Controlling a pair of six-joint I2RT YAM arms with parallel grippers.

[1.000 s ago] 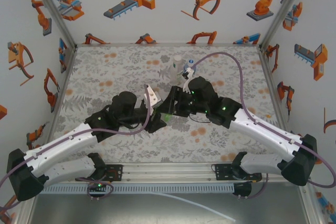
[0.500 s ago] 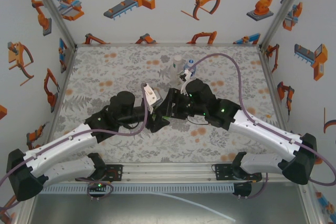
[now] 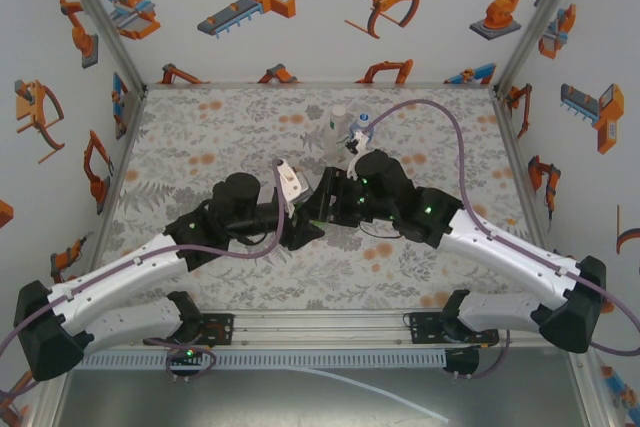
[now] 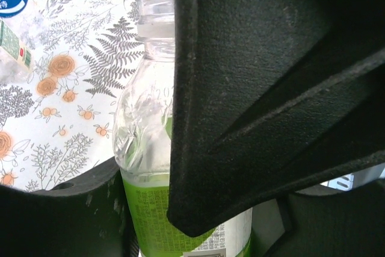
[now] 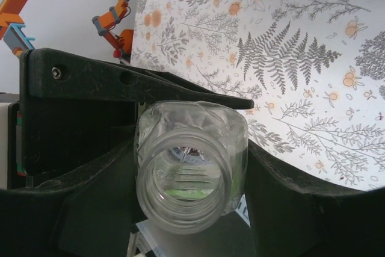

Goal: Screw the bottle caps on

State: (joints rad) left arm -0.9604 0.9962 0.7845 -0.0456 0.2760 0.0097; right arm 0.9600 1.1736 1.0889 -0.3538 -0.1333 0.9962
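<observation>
Clenching the green-labelled bottle (image 4: 144, 148), left tool (image 3: 303, 229), with right tool (image 3: 326, 209) opening around it, table (image 3: 190, 147) edges well apart.

Pretty clearly a robotics lab test cell, not anybody's home. It's a boxed-in booth: plain white wall panels (image 3: 300, 47) on the left, far and right sides, held in silver aluminium frame posts (image 3: 100, 17) and plastered with orange-and-grey cartoon stickers of robot arms and grippers (image 3: 250, 2). The table wears a grey-and-white floral cloth with orange blossoms (image 3: 200, 127), which looks homey. But along the near edge runs a silver slotted metal rail (image 3: 320, 325) with two jointed robot arms bolted to it: a white-and-black left arm (image 3: 120, 287) and a matching right arm (image 3: 500, 252). A purple cable (image 3: 455, 137) loops over the right one.
</observation>
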